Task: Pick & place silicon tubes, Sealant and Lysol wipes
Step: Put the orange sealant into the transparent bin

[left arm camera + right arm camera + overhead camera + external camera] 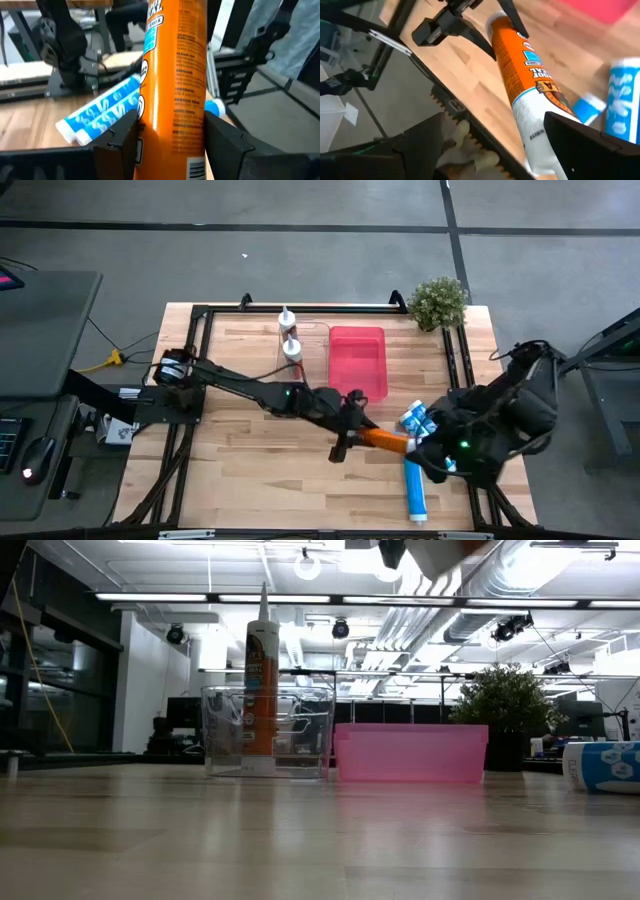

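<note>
An orange sealant tube (385,440) with a white end hangs in the air between my two grippers. My left gripper (350,430) is shut on the end toward the table's left and also shows in the right wrist view (470,22). My right gripper (505,145) is open at the tube's white end (540,140), which lies between its spread fingers; I cannot tell whether it touches. A blue-and-white tube lies on its side on the table and shows in the low view (605,765). A blue tube (415,490) lies near the front edge. My left gripper pinches the orange tube between its two fingers near one end (175,125). The fingers (120,137) come roughly level from the table's left and lie along the tube, which sticks out ahead of them toward my right gripper. The tube is lifted clear of the table.
A clear bin (312,340) at the back holds upright tubes (262,670). A pink bin (357,360) stands to its right. A potted plant (437,302) sits at the back right corner. Black frame rails (455,365) run along the table's sides.
</note>
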